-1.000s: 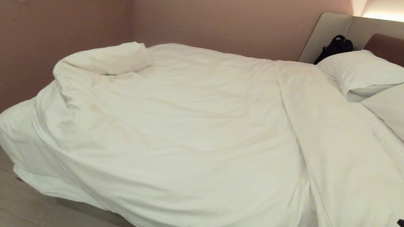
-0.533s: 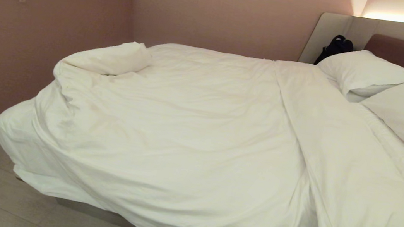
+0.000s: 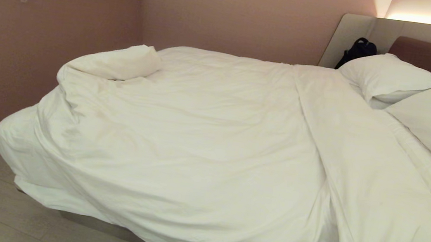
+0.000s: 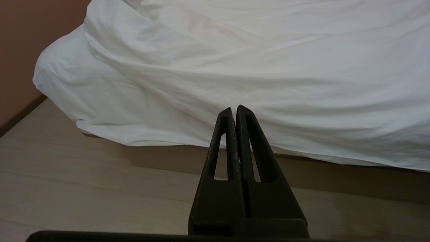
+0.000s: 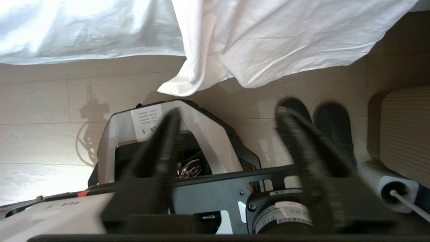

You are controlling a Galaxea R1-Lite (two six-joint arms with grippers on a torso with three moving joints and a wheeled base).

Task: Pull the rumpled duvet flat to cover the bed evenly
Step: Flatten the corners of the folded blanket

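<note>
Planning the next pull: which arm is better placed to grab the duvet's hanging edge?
Probably right. The right gripper is open, with a duvet corner hanging just beyond its fingers. The left gripper is shut and held back over the floor, short of the bed.

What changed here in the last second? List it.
The right gripper, seen at the head view's lower right corner a second ago, has left that view; its jaws are apart, holding nothing. The duvet, pillows and shut left gripper kept still.
</note>
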